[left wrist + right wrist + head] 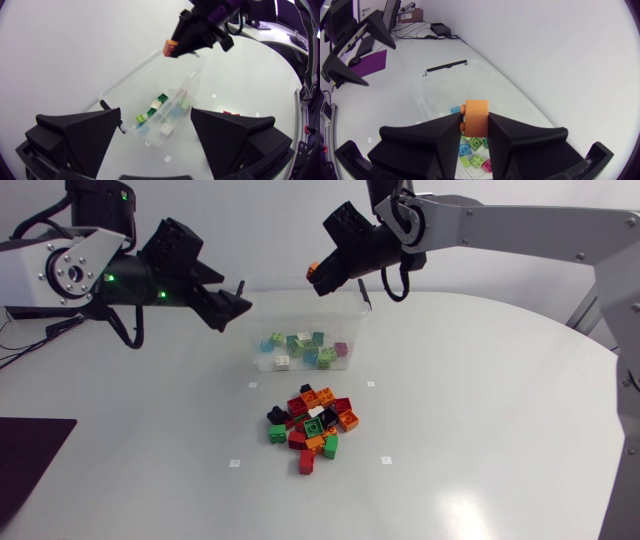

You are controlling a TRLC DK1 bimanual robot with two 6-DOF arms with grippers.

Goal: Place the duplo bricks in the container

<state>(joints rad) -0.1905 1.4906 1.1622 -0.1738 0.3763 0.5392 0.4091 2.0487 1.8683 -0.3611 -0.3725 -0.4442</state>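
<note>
The right gripper [320, 280] hangs above the far rim of the clear container [258, 330], at about 12 o'clock from the container's middle in the head view. Its jaws stand narrow, clamped from two sides on an orange brick [477, 112], which is held in the air over the tub's open top and touches neither wall nor floor.

The left gripper [235, 310] sits at about 10 o'clock from the container, just off its near-left corner and above the table [480, 410]. Its jaws are spread wide with nothing between them; in its own wrist view the tub shows through the gap ahead of the fingers.

Inside the container lies a loose layer of pale bricks [303, 348] in green, blue, white and pink, gathered toward the side nearest the pile.

The pile of bricks [312, 425] rests on the table at 6 o'clock from the container, apart from it, a tight heap of red, orange, green, black and white pieces. Four small square marks [253, 384] frame the heap at roughly 10, 2, 4 and 8 o'clock.
</note>
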